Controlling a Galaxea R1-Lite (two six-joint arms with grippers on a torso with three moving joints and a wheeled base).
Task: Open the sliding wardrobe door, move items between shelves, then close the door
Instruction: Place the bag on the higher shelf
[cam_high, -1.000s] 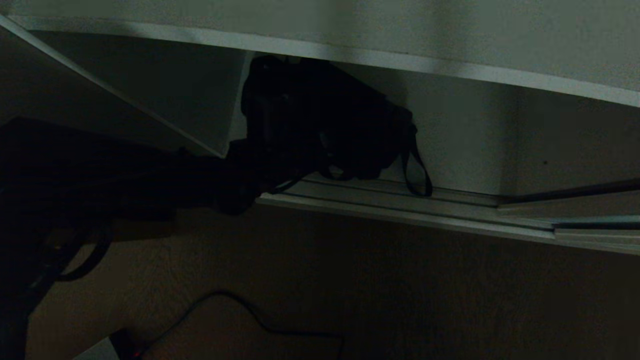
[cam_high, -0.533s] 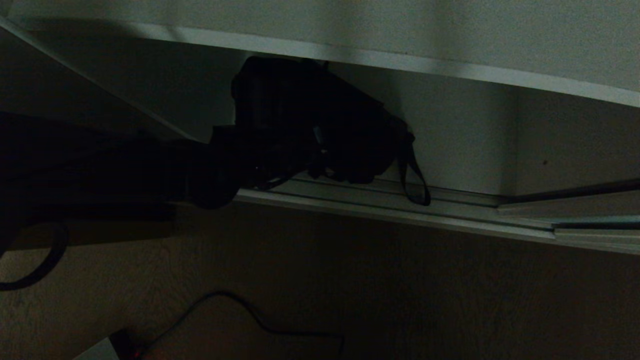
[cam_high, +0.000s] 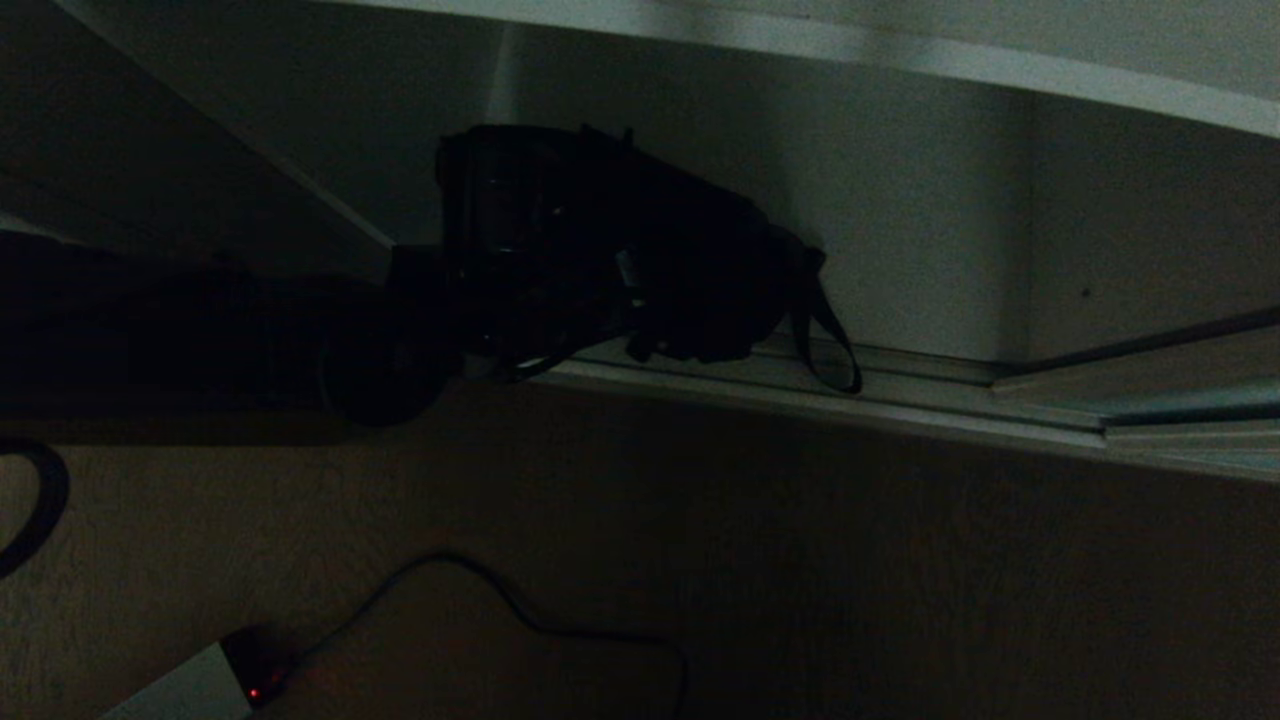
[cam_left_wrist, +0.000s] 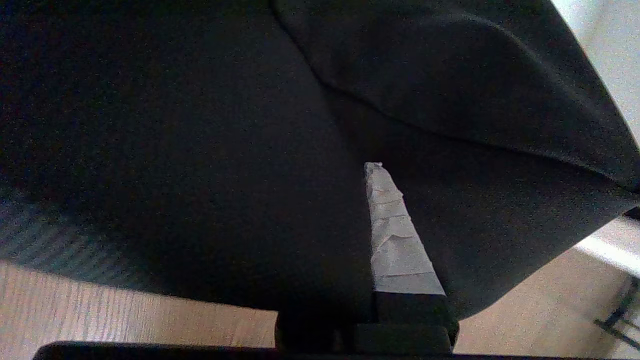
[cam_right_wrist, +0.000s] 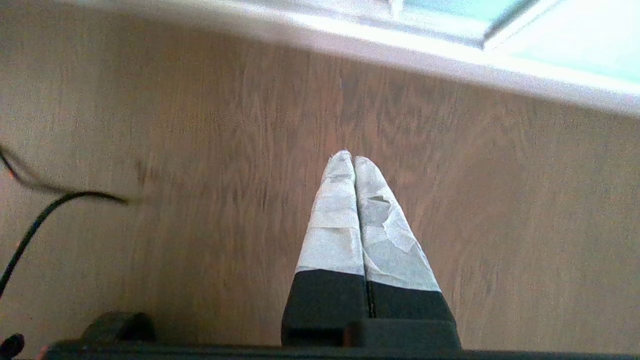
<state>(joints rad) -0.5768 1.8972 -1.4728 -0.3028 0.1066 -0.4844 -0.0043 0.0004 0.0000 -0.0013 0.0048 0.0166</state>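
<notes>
Left gripper (cam_high: 600, 310) clamped on the floppy black fabric bag (cam_high: 640, 260) at the wardrobe's mouth.

Nearest, a thin black cable (cam_high: 500, 610) and a small white box (cam_high: 190, 690) lie on the brown wood-grain floor (cam_high: 800, 560); the right gripper (cam_right_wrist: 354, 162), fingers pressed together, hangs above it. Beyond, the dark left arm seemingly hides the bag's near side above the pale silver door track (cam_high: 900, 410); a white laminate shelf (cam_high: 1000, 75) spans overhead.

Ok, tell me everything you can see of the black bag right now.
The black bag is a floppy, matte fabric bundle, slumped and creased, in the wardrobe's bottom compartment under a white shelf. A thin strap loop droops from its right side onto the door track. The left gripper is shut on its fabric; the wrist view shows dark cloth folded over one taped finger. Whether the bag's base rests on the compartment floor cannot be told.
</notes>
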